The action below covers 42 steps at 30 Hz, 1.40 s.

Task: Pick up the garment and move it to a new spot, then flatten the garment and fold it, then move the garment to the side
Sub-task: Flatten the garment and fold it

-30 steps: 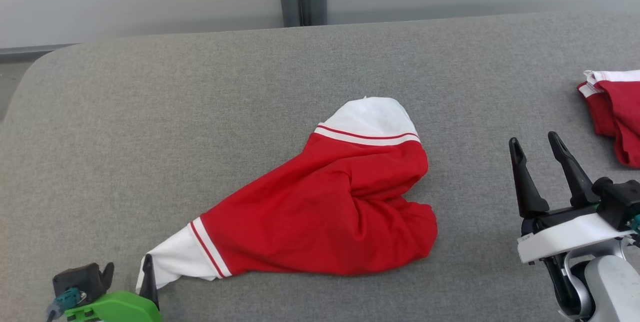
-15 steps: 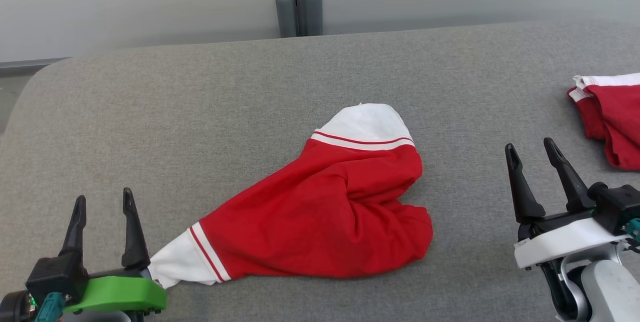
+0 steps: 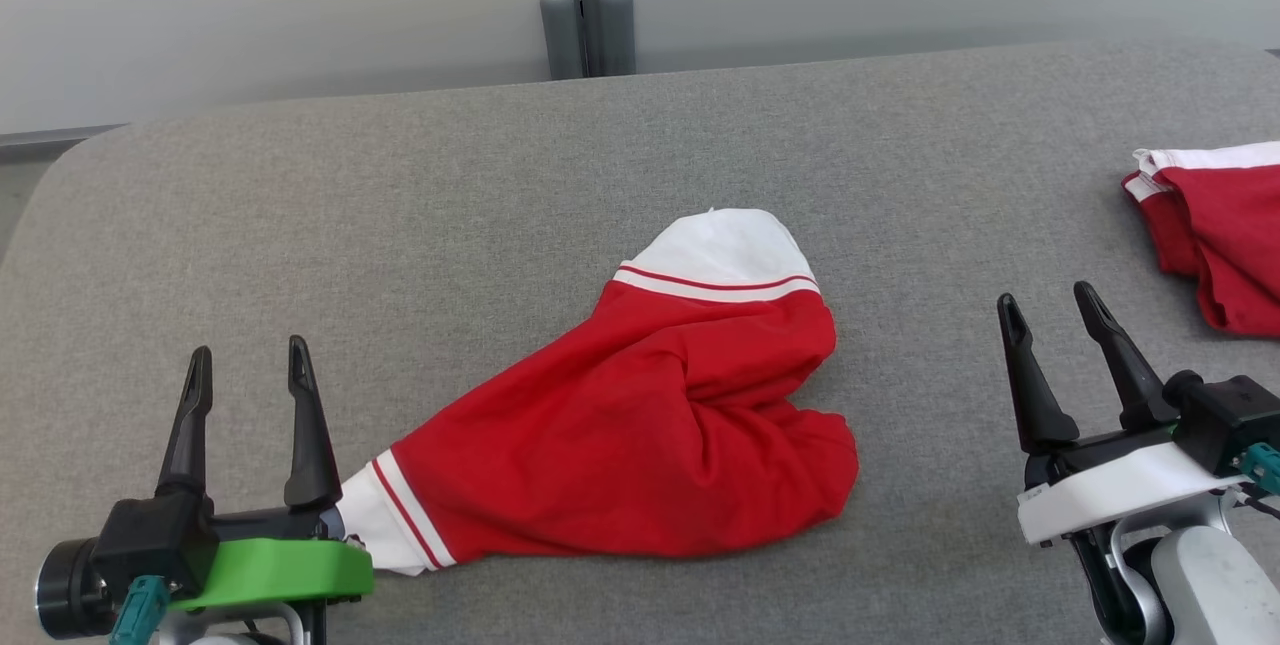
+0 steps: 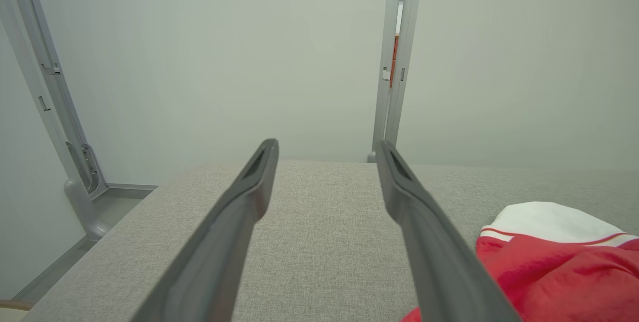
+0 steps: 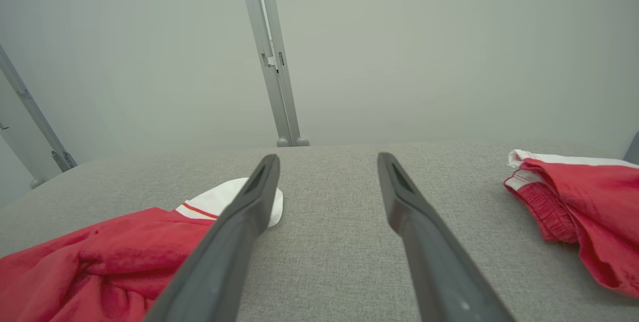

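Note:
A red garment (image 3: 640, 445) with white, red-striped ends lies crumpled in a heart-like heap in the middle of the grey padded table (image 3: 420, 195). Its near white end runs under my left gripper's green wrist. My left gripper (image 3: 250, 370) is open at the lower left, fingers pointing away, nothing between them; its wrist view has the garment (image 4: 554, 262) at the lower right. My right gripper (image 3: 1050, 305) stands open at the lower right, well clear of the cloth; the garment (image 5: 100, 257) lies to the left of its fingers.
Another red and white garment (image 3: 1215, 225) lies bunched at the table's right edge, also in the right wrist view (image 5: 579, 207). A grey post (image 3: 580, 0) stands against the pale wall behind the table. The table's rounded left corner drops to the floor.
My left gripper has risen from the garment's near white end, now standing free and open. The head camera shifted slightly, sliding the scene down and left. The right gripper has kept its pose.

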### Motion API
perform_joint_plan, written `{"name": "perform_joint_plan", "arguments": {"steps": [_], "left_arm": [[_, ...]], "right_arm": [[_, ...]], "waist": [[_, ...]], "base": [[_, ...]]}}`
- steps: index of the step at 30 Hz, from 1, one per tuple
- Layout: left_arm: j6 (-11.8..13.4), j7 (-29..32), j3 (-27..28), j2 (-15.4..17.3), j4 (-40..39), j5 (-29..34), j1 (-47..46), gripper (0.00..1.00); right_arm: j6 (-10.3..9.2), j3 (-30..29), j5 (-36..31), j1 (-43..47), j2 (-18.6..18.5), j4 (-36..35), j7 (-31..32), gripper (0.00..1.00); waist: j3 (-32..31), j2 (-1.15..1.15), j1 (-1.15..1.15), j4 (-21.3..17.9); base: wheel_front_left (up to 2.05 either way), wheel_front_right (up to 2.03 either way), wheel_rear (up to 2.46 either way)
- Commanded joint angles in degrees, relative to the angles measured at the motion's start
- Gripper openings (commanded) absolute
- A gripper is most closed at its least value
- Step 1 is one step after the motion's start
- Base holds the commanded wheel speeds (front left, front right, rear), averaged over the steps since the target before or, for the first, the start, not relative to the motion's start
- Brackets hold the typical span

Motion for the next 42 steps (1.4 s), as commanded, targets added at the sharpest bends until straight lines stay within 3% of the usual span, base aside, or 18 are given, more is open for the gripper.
{"name": "perform_joint_plan", "arguments": {"steps": [1,14,20,25,35,36,37,38,42], "left_arm": [[-0.5,-0.2,0.2,-0.3,0.2,0.3,-0.9,1.0],[-2.9,-0.3,1.6,-2.3,0.8,2.3,-1.0,1.0],[-4.0,-0.2,2.1,-3.3,1.2,2.7,-1.0,1.0],[-4.8,-0.3,2.5,-4.0,1.7,3.1,-1.2,1.0],[-6.0,-0.3,3.1,-5.8,2.5,3.4,-1.8,1.0],[-6.1,-0.3,3.2,-5.9,2.6,3.6,-1.8,1.0],[-6.2,-0.3,3.4,-6.1,2.6,3.7,-1.7,1.0],[-6.3,-0.3,3.5,-6.2,2.7,3.7,-1.7,1.0],[-6.6,-0.3,4.2,-6.6,2.9,4.0,-1.4,1.0]], "right_arm": [[0.01,0.0,0.4,0.4,0.1,-0.1,-0.2,1.0],[0.01,1.0,0.7,0.6,-0.1,0.6,-0.2,1.0],[0.01,12.3,7.1,-0.7,-5.6,4.4,0.3,1.0],[0.02,20.9,13.9,-4.5,-9.2,8.0,5.5,1.0],[0.02,31.3,27.2,-9.4,-10.3,14.5,16.6,1.0],[0.02,31.7,27.8,-9.8,-10.6,14.7,16.9,0.8],[0.02,32.2,28.7,-10.1,-11.0,14.9,16.9,0.23],[0.02,32.6,29.5,-10.1,-11.2,15.0,16.8,0.0],[0.02,32.8,31.6,-11.0,-12.8,13.7,14.5,0.0]], "waist": [[0.0,0.0,0.0,0.0],[-0.3,0.0,0.0,0.3],[-0.5,0.0,0.0,1.0],[-0.3,0.0,0.0,2.0],[0.7,0.0,0.0,5.3],[0.7,0.0,0.0,5.4],[0.7,0.0,0.0,5.5],[0.8,0.0,0.0,5.6],[0.5,0.0,0.0,5.1]], "base": [[0.0,0.0,0.0],[0.0,0.0,0.0],[0.0,0.0,0.0],[0.0,0.0,0.0],[0.0,0.0,0.0],[0.0,0.0,0.0],[0.0,0.0,0.0],[0.0,0.0,0.0],[0.0,0.0,0.0]]}}
